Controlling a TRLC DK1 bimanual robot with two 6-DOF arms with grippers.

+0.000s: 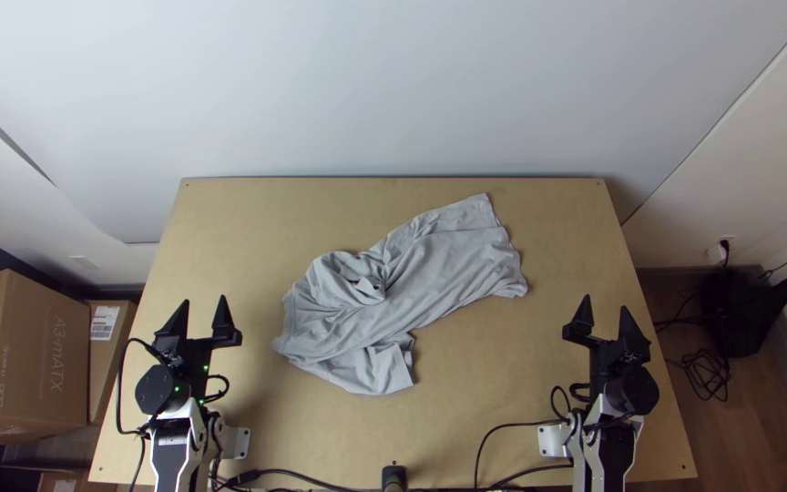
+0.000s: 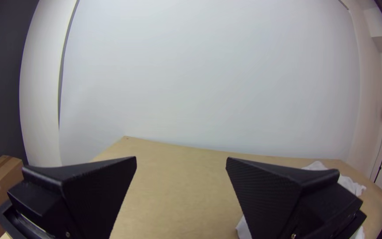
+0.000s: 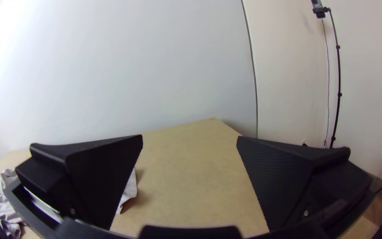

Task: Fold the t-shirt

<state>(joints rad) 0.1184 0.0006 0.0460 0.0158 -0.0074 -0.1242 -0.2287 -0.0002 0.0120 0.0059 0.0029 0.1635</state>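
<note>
From where I stand, the far left has a big cardboard box (image 1: 43,355) on its side of the table (image 1: 503,410), with a slimmer box (image 1: 107,351) beside it.

Next comes the left gripper (image 1: 204,299), over the table's left part, its two black fingers spread wide with nothing between them. The left wrist view brings out what the top view is too high to give: finely ridged inner faces on those fingers, and pale cloth partly hidden behind one of them.

In the middle lies the shirt (image 1: 453,264), grey and rumpled, running slantwise from the left middle of the table up toward the far right. The top view gives its whole outline: bunched around a small gap on the left half, flatter with long creases on the right, a short flap pointing to the near edge. It is well apart from both grippers.

Then the right gripper (image 1: 605,302), likewise spread and holding nothing. Its wrist view has bits of the shirt on either side of one finger.

Farthest right, loose cables (image 1: 708,369) lie on the floor; the right wrist view adds a tall thin stand (image 3: 339,95) against the wall (image 3: 288,66), with a small device (image 3: 319,11) on top.
</note>
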